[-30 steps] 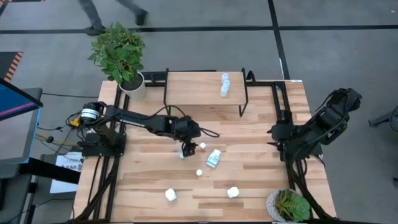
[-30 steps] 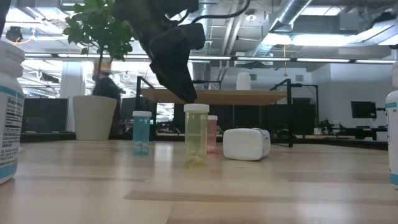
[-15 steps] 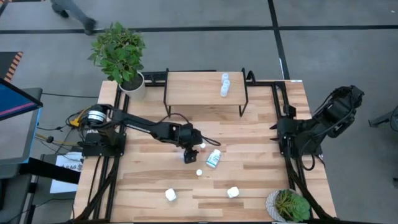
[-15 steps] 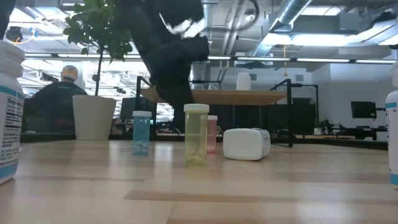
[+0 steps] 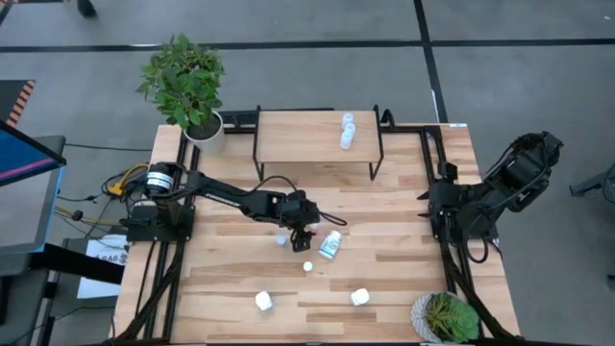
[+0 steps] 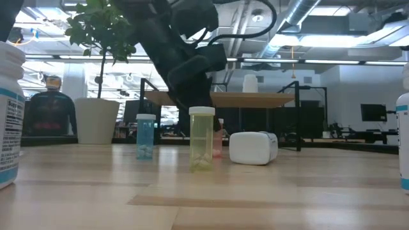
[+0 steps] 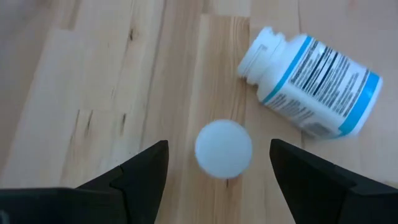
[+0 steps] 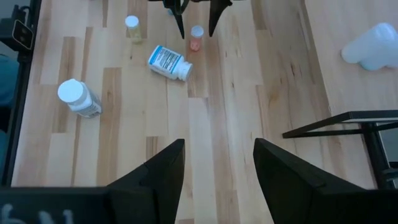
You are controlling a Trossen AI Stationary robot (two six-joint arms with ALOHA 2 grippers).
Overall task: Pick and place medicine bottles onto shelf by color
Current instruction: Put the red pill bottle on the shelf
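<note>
Dark left hand (image 7: 217, 180) hangs spread wide over a white-capped pink bottle (image 7: 223, 148), fingers straddling it.

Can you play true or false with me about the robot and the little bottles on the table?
1. The left gripper is open above a small bottle with a white cap. True.

2. A big bottle with a blue label stands upright. True, though another lies on its side on the table.

3. The shelf already has bottles on it. True.

4. The right gripper is holding a bottle. False: it is open with nothing in it, at the right side of the table.

5. Both plants sit on the shelf. False: one is at a far table corner, the other at a near corner.
</note>
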